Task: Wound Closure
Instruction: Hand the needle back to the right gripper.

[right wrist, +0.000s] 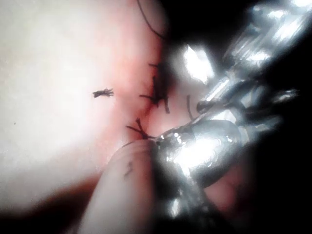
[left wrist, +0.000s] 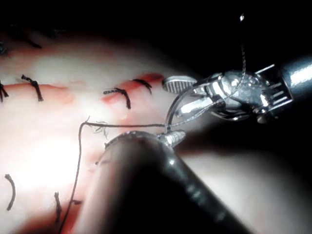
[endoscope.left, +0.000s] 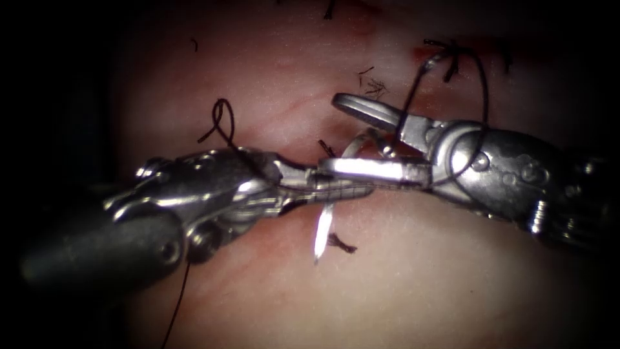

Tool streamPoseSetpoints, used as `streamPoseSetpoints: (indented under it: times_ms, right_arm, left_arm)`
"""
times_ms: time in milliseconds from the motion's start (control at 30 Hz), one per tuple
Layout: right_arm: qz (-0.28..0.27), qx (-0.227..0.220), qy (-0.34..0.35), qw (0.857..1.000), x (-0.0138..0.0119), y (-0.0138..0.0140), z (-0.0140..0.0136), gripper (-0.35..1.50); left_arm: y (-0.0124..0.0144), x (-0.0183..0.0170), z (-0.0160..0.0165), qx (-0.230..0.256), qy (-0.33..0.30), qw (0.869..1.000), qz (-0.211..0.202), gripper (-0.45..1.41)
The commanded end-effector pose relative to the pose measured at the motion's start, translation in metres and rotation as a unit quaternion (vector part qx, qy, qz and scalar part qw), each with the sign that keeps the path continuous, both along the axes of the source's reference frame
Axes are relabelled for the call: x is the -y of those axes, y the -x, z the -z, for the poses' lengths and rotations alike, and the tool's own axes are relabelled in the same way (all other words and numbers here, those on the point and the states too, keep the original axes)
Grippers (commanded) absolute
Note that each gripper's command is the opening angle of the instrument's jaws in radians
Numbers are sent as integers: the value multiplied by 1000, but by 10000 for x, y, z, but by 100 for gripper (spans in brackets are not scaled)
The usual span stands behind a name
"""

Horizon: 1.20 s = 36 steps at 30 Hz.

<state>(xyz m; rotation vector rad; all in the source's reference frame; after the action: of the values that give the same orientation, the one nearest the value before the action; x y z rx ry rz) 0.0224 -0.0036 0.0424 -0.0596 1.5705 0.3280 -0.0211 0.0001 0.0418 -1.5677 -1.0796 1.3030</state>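
My left tool (endoscope.left: 358,187) comes in from the lower left, its jaws shut on the curved needle (endoscope.left: 321,236) near mid-curve. The needle is out of the tissue (endoscope.left: 413,271); its sharp tip points down below the jaws and its back part arcs up behind them. My right tool (endoscope.left: 330,134) reaches in from the right with jaws wide open around that back part, holding nothing. Dark thread (endoscope.left: 483,97) loops over the right tool's wrist from the needle. In the left wrist view the needle (left wrist: 171,109) rises from my left tool (left wrist: 174,137) toward the open right tool (left wrist: 178,97).
Knotted stitches (left wrist: 124,95) cross the closed cut, with red fluid (left wrist: 53,92) along it. Cut ends of thread (endoscope.left: 341,244) lie on the tissue below the tools. A thread curl (endoscope.left: 223,119) stands above the left tool, and a strand (endoscope.left: 177,304) trails down beside its shaft.
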Motion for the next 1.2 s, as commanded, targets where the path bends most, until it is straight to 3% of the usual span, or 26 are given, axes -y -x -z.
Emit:
streamPoseSetpoints:
  times_ms: [33, 100, 367, 500, 633, 700, 900, 933, 1000, 1033, 1067, 1133, 1200]
  right_arm:
    - [3, -2, 3, 1000, -4, -8, -6, 14]
    - [9, -6, 4, 1000, -2, -8, -8, 2]
    - [-7, -12, 1, 1000, -6, -6, -2, 2]
    - [-19, -17, 1, 1000, -8, -5, 0, -18]
    - [-24, -17, -1, 1000, -10, -2, 3, -18]
    - [-24, -17, -2, 1000, -11, -1, 4, -35]
    - [-28, -4, 14, 1000, -6, -1, -3, -35]
    - [-28, -2, 17, 999, -6, 0, -4, -35]
    - [-33, 5, 26, 999, -7, 4, -3, -35]
    - [-34, 6, 25, 999, -9, 8, -3, -35]
    - [-34, 6, 24, 999, -10, 11, -2, -35]
    - [-32, 7, 22, 999, -14, 18, -1, -35]
    - [-31, 8, 20, 999, -18, 24, -2, -35]
  left_arm:
    - [6, -5, -1, 5, 2, 1000, 1, -35]
    - [6, -4, 0, 11, 2, 1000, 1, -35]
    - [8, -1, 0, 16, 3, 1000, -7, -35]
    - [8, 0, 1, 18, 3, 1000, -10, -35]
    - [8, 1, 0, 18, 4, 1000, -11, -35]
    - [8, 1, 0, 19, 4, 1000, -12, -35]
    - [10, 2, 3, 20, 3, 1000, -14, -35]
    - [12, 2, 4, 21, 3, 1000, -14, -26]
    - [14, -1, 5, 8, -13, 1000, -12, 29]
    - [16, -4, 5, -9, -17, 1000, -5, 68]
    - [18, -6, 5, -23, -20, 1000, 1, 78]
    - [20, -9, 4, -68, -19, 997, 31, 78]
    - [21, -10, 2, -79, -4, 996, 37, 78]
